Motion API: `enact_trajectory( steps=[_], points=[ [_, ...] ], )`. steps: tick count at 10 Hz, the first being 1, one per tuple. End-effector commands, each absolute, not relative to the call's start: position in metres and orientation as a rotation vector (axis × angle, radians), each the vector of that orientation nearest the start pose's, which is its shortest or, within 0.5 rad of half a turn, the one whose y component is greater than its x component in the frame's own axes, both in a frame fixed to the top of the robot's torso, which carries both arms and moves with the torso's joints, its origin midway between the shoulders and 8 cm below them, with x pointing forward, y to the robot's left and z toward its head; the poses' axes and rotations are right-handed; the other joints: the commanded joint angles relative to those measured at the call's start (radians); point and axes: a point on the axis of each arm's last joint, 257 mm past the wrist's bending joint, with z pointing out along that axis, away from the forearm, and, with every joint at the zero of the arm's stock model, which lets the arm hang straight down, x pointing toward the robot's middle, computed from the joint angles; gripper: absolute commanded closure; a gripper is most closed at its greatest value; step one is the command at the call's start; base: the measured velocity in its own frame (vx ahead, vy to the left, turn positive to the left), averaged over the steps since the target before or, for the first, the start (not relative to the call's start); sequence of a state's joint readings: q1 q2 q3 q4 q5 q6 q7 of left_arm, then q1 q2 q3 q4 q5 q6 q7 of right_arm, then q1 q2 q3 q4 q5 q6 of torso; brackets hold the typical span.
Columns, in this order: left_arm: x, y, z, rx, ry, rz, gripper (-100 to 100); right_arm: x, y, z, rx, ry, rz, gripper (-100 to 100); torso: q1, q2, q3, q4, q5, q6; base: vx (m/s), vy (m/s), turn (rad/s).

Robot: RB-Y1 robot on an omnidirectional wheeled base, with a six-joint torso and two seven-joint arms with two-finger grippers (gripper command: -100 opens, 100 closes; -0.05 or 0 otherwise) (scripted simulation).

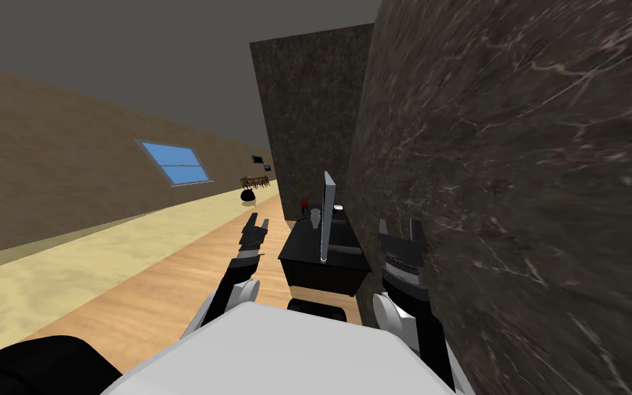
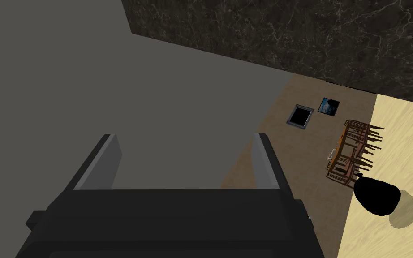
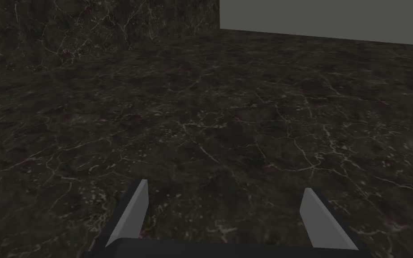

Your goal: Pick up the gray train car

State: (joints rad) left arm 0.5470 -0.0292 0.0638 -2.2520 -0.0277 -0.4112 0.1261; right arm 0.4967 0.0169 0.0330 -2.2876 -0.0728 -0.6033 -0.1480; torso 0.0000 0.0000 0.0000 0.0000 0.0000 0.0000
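While both claws are held spread, the desk is flanked by left claw and right claw.
Atop the desk, the gray train car is too small to be told among items.

The small white item and small red item on the black worktop are too small to be identified. The worktop is partly hidden by an upright grey panel.
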Motion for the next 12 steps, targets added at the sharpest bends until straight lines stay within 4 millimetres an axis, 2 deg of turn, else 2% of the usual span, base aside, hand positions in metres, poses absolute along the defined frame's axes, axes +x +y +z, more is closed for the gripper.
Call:
enact_trajectory(
  steps=[1, 4, 8, 9, 11, 12],
  points=[
    [0.353, 0.312, -0.021, -0.838, 0.663, -1.276, 0, 0.328, -0.270, 0.034, 0.666, 0.495, 1.533, -100, 0.000, 0.000, 0.000, 0.000, 0.000, 0.000, -0.028, 0.018, 0.204],
    [0.353, 0.312, -0.021, -0.837, 0.663, -1.277, 0, 0.337, -0.257, 0.000, 0.669, 0.628, 1.504, -100, 0.001, 0.004, 0.003, 0.001, 0.000, 0.000, -0.078, 0.026, 0.204],
    [0.353, 0.312, -0.021, -0.837, 0.663, -1.277, 0, 0.344, -0.237, -0.081, 0.689, 0.882, 1.426, -100, 0.002, 0.009, 0.005, 0.002, 0.001, 0.000, -0.122, 0.040, 0.277],
    [0.353, 0.312, -0.021, -0.837, 0.663, -1.277, 0, 0.345, -0.237, -0.083, 0.693, 0.886, 1.424, -100, 0.002, 0.009, 0.005, 0.002, 0.001, 0.000, -0.090, 0.029, 0.118],
    [0.353, 0.312, -0.021, -0.837, 0.663, -1.277, 0, 0.341, -0.227, -0.130, 0.688, 1.034, 1.372, -100, 0.001, 0.007, 0.004, 0.002, 0.000, 0.000, -0.087, 0.046, 0.330],
    [0.353, 0.312, -0.021, -0.837, 0.663, -1.277, 0, 0.341, -0.229, -0.140, 0.705, 1.049, 1.364, -100, 0.002, 0.007, 0.004, 0.002, 0.000, 0.000, -0.061, 0.045, 0.087]
  ],
)
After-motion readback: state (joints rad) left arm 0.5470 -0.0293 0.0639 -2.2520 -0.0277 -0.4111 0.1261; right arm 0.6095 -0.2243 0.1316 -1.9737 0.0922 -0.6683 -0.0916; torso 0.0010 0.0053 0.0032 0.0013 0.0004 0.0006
